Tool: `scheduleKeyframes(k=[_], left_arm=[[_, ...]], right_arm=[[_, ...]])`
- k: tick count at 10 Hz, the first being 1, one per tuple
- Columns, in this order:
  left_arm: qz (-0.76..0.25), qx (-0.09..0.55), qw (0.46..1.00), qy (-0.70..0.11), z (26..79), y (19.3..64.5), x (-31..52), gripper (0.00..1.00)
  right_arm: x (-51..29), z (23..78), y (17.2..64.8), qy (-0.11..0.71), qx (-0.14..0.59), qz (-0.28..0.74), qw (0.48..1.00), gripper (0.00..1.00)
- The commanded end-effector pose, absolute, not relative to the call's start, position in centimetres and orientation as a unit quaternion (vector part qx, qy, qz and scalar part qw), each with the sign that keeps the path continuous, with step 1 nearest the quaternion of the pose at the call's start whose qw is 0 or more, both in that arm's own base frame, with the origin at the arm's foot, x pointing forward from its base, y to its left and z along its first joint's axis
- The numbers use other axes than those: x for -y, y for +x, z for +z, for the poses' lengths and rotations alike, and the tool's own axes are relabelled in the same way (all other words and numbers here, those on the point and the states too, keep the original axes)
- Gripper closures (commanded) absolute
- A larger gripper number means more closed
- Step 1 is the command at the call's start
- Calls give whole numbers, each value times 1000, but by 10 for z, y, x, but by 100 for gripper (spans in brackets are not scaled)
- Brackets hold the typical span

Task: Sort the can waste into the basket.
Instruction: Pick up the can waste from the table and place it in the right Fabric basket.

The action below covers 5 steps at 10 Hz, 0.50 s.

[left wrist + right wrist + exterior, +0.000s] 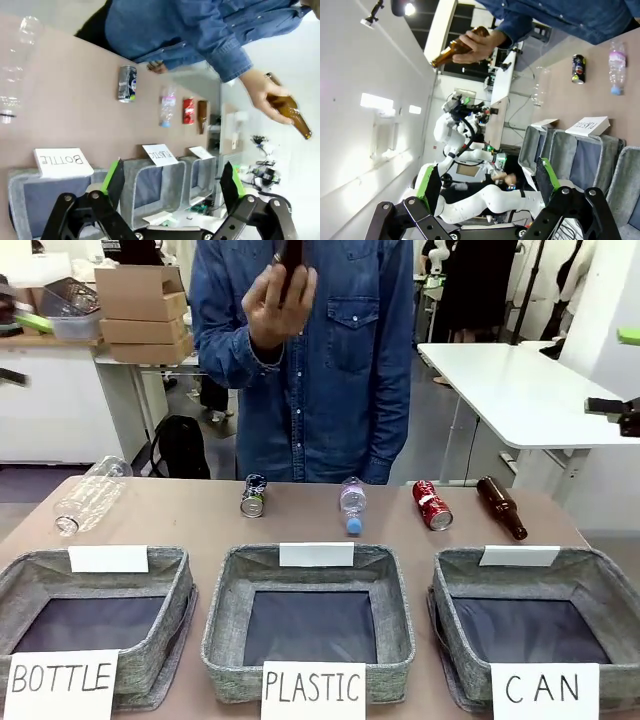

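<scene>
Left fingers spread wide, nothing between them. They're raised on my side of the desk, looking across the basket row, view rolled sideways. Right fingers also wide, also bare, view rolled the other way.

Cans lie on the far strip of the desk, beyond the baskets. Pepsi can is on its side behind the PLASTIC basket, left of centre. Red can is on its side behind the left corner of the CAN basket, near it but not touching.

Other stuff in that row:
- big clear bottle at far left, behind the BOTTLE basket
- small plastic bottle between the two cans
- brown bottle just right of the red can, apart from it

The person stands at the far edge. One hand is raised at chest height, holding a second brown bottle well above the desk.

All three baskets sit at the near edge with their cards facing me. Their dark bases are in plain sight. The CAN basket is the rightmost.
</scene>
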<state>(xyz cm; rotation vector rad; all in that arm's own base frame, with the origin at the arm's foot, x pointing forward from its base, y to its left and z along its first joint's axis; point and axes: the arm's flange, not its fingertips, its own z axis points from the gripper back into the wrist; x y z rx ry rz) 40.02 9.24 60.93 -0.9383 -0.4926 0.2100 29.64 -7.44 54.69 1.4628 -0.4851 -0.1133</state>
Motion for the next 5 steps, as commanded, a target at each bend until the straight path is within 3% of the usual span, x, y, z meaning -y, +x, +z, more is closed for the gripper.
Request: scheduleKeyframes(k=[1,5], left_arm=[[109,251,848,-453,604,375,-106,0],[1,168,889,-425,592,387,-52,0]], right_arm=[[74,548,300,665,231,-40,709,0],[74,548,300,665,231,-40,709,0]])
